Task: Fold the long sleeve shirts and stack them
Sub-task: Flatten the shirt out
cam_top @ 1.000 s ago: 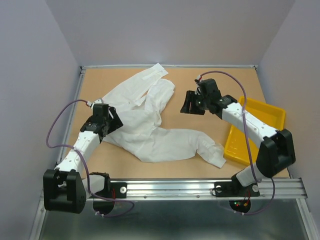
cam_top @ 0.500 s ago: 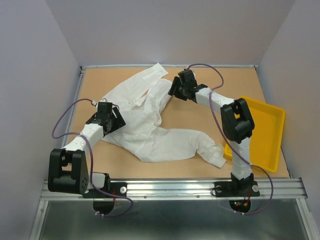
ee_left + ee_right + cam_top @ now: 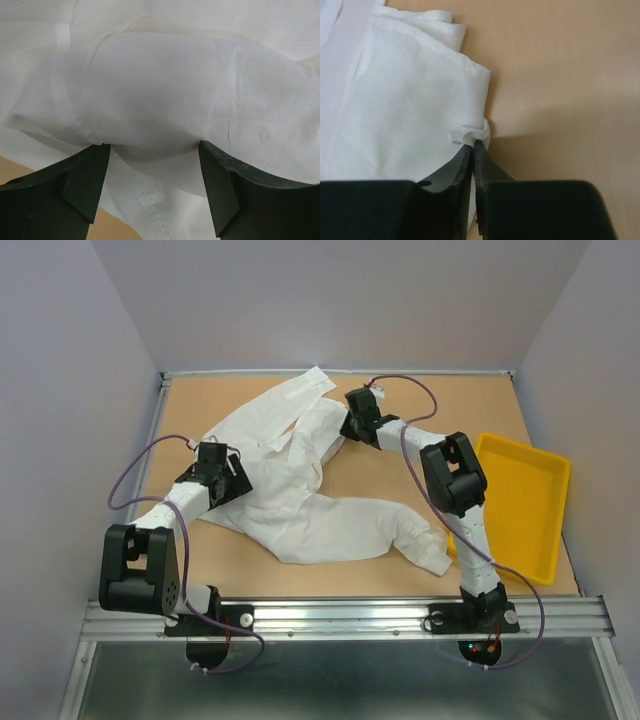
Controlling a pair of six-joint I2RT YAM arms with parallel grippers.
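Note:
One long sleeve shirt [image 3: 300, 490], white and wrinkled, lies spread and crumpled across the middle of the table; I see no other. My left gripper [image 3: 226, 480] hangs over its left part, open. In the left wrist view its fingers [image 3: 85, 175] stand wide apart at a rounded fold of the shirt [image 3: 165, 90], and the gripper [image 3: 152, 147] holds nothing. My right gripper [image 3: 351, 426] is at the shirt's far right edge. In the right wrist view it [image 3: 474, 144] is shut, pinching a small bunch of the shirt's [image 3: 410, 110] edge at its tips.
A yellow tray [image 3: 522, 505] sits at the right side of the table, tilted, next to the shirt's near sleeve end [image 3: 432, 552]. Bare tan tabletop [image 3: 560, 75] lies right of the pinched edge. Grey walls close in the table on three sides.
My right arm has swung left and away to the shirt's far right edge, and its jaws have closed on the fabric. The left gripper has crept slightly further onto the shirt, still open.

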